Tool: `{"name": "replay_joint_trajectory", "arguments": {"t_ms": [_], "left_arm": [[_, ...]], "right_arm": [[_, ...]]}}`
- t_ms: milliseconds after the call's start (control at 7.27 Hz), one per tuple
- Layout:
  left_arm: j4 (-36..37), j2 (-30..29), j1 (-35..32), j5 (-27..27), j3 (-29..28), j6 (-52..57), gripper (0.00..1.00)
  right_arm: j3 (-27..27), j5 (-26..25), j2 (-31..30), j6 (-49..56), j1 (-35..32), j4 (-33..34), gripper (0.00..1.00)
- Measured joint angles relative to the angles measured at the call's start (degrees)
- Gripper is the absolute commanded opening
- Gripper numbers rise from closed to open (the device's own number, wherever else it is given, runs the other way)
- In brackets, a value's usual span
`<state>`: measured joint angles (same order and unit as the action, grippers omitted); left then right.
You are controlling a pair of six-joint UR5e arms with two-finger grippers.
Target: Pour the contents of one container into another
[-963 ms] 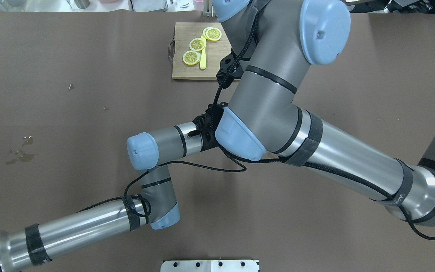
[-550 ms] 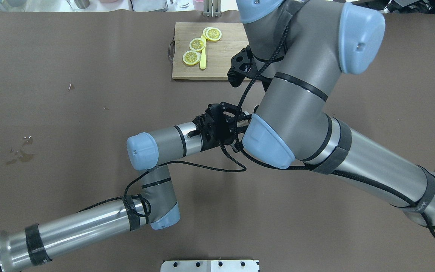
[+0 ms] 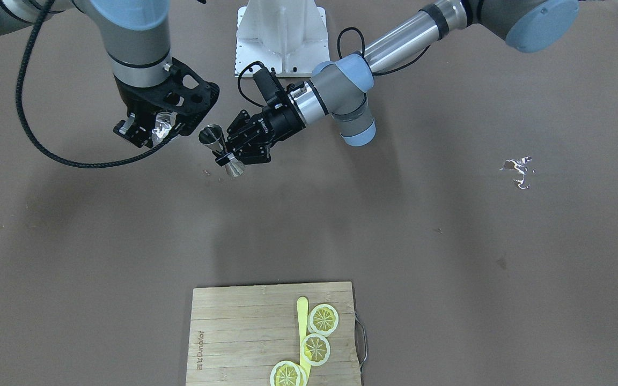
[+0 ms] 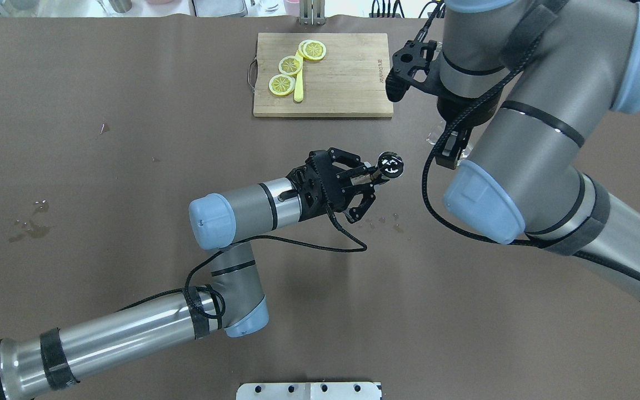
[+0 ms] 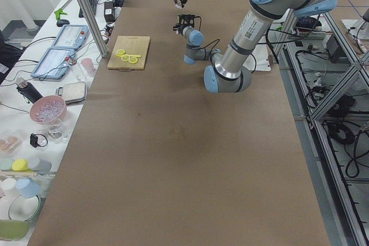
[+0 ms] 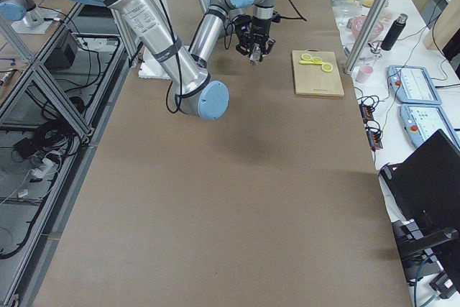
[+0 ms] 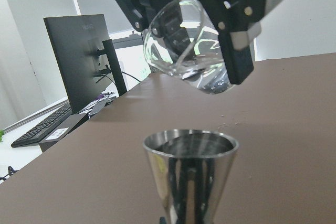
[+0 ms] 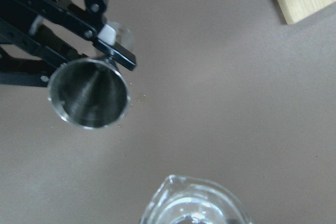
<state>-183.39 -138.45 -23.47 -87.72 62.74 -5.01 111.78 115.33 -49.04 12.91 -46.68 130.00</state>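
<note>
A steel double-cone jigger [image 4: 391,165] stands upright above the table, with my left gripper [image 4: 380,172] shut on its waist; the front-facing view shows the same jigger [image 3: 222,150] in that gripper [image 3: 228,156]. My right gripper [image 3: 154,131] is shut on a clear glass cup [image 3: 161,128], tilted, just beside and above the jigger. The left wrist view has the tilted glass [image 7: 186,45] hanging over the jigger's open cup [image 7: 190,166]. In the right wrist view the jigger's mouth [image 8: 88,94] lies below, off to one side of the glass rim [image 8: 194,203].
At the far side of the table lies a wooden cutting board [image 4: 348,83] with lemon slices [image 4: 290,65] and a yellow knife. Small droplets [image 4: 386,220] dot the table near the jigger. A wet spill [image 4: 31,225] marks the left part.
My right arm has swung right and away, uncovering the left gripper and the jigger. The left arm has barely moved.
</note>
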Motion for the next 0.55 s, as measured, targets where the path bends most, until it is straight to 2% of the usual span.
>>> {"name": "replay_joint_trajectory", "arguments": {"t_ms": [550], "left_arm": [[-0.1, 0.1, -0.2, 1.1, 1.4, -0.4, 0.0]], "right_arm": [[1.9, 3.6, -11.5, -0.7, -6.9, -14.1, 0.0]]}}
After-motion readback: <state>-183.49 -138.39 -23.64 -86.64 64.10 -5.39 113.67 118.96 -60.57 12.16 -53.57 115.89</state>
